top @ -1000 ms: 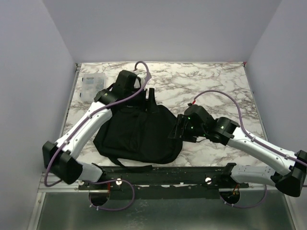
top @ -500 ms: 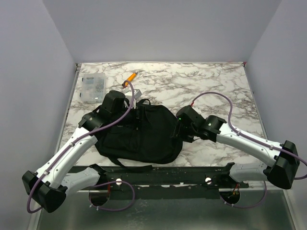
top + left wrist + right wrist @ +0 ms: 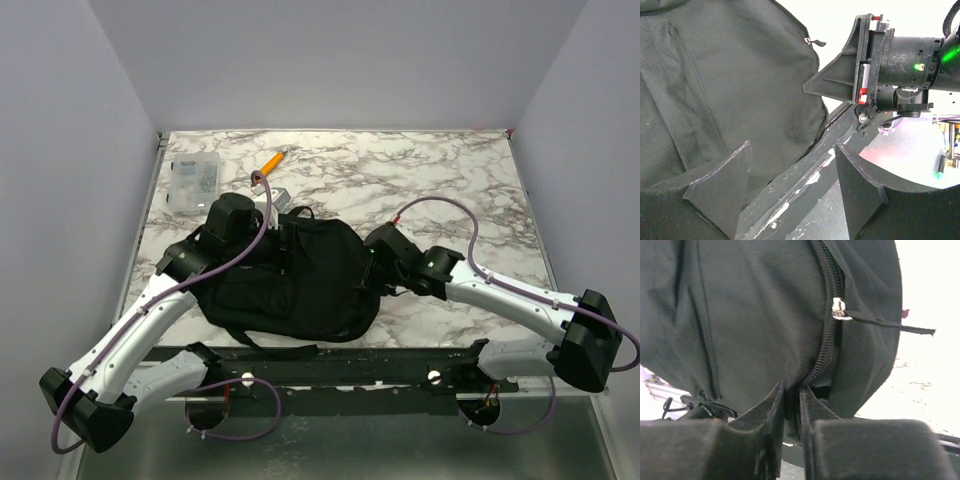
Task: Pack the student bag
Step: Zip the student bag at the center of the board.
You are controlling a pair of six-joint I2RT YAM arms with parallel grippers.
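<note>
The student bag, a big black fabric backpack, lies flat at the table's near middle. My right gripper is at the bag's right edge. In the right wrist view its fingers are pinched together on the fabric beside the open zipper, below the metal zipper pull. My left gripper hovers over the bag's upper left part. In the left wrist view it stands open with nothing between its fingers, the bag to its left and the right gripper ahead.
A clear plastic box sits at the far left of the table. An orange pen lies behind the bag, with a small pale object near the bag's top. A dark metal rail runs along the near edge.
The left arm has shifted toward the near edge over the bag, uncovering the orange pen. The right gripper has moved down onto the bag's edge and closed on it.
</note>
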